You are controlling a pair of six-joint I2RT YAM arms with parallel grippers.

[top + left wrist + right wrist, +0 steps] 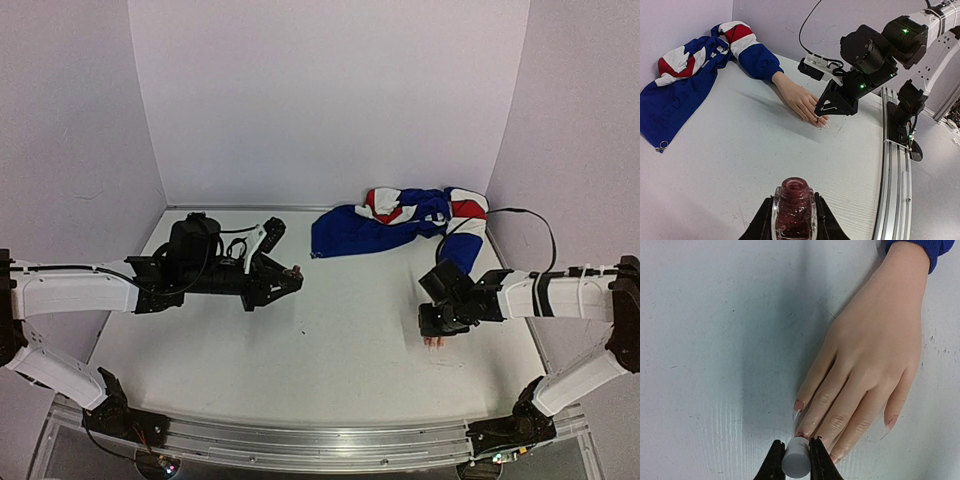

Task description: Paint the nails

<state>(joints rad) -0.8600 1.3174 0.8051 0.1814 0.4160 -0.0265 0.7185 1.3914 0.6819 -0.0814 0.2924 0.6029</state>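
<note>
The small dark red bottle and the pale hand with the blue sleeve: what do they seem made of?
Small dark red bottle: probably glass, glossy and see-through, with bright glints on its open neck. Pale hand: likely moulded plastic or vinyl, smooth and matt, evenly skin-coloured. Blue sleeve: soft fabric, wrinkled.

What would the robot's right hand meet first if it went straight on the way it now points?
Most likely the mannequin's fingertips: the right hand, shut on a white cap, points down at them. Depth is unclear.
</note>
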